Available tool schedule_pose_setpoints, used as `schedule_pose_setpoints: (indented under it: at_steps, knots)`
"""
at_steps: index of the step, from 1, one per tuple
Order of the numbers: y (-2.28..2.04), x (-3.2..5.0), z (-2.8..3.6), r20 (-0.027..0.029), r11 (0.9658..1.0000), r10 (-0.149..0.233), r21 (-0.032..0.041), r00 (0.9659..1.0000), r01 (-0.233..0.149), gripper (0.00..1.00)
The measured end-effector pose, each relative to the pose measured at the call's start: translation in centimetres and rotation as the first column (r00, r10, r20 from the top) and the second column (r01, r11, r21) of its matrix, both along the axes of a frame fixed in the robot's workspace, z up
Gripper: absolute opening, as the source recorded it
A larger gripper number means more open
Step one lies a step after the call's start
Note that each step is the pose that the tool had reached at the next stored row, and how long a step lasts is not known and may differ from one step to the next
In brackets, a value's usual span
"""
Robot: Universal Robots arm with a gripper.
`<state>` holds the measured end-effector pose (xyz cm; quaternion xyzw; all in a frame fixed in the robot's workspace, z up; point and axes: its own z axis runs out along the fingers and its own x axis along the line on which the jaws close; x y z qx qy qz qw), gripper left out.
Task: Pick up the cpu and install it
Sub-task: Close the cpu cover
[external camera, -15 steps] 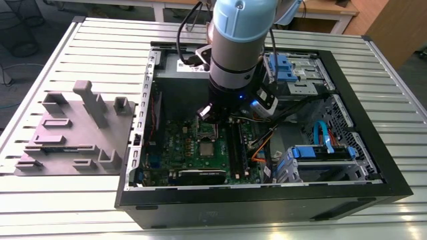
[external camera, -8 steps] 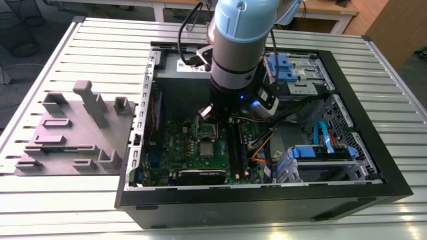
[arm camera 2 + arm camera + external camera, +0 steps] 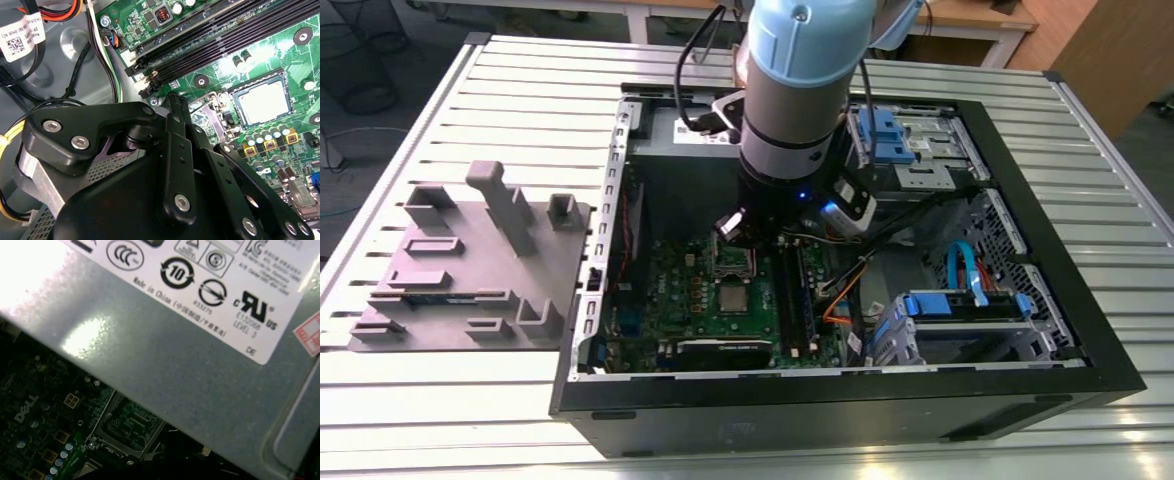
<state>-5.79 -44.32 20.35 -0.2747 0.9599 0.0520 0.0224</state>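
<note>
Claw [image 3: 175, 100] over green board [image 3: 295, 65], clenched; cpu [image 3: 263, 102] flat on board, apart from claw.

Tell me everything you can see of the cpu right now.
The cpu is a small, flat square with a pale silver-grey top that looks like metal. It lies level inside a dark square socket frame on the green circuit board, near the long black memory slots. Nothing rests on it. The pincer hangs off to one side and does not touch it.
</note>
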Motion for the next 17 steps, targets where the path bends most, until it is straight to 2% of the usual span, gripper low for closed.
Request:
schedule_pose_setpoints:
  at_steps: [10, 17]
  knots:
    - [-0.02, -0.36, 0.04, 0.0014, 1.0000, 0.000, 0.0000, 1.0000, 0.000, 0.11]
    - [-0.20, -0.44, 0.27, 0.0016, 1.0000, 0.000, -0.0001, 1.0000, 0.000, 0.11]
